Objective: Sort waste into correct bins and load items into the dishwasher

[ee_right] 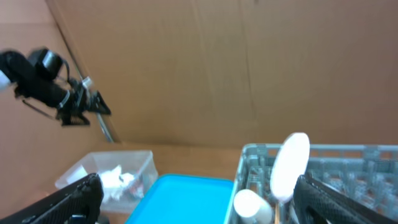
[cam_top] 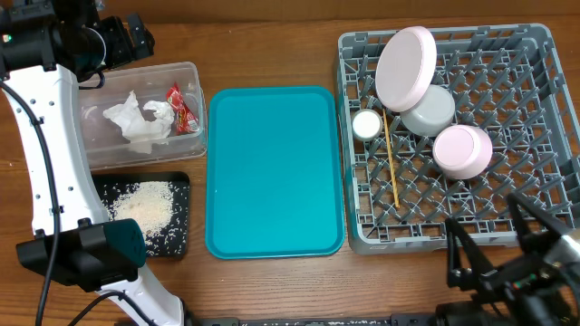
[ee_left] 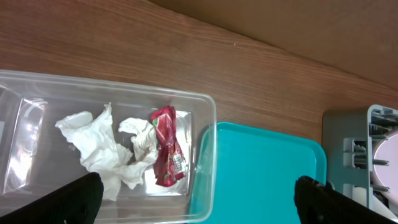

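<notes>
Red snack wrapper in the clear tub shows print too small to read.

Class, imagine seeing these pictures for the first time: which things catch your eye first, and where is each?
The large teal rectangular plastic tray lies in the middle. To its right, a pale pink round plate stands on edge in the square grey plastic dish rack. To its left, a small red snack wrapper lies beside crumpled white paper napkins in the clear plastic rectangular tub.
</notes>
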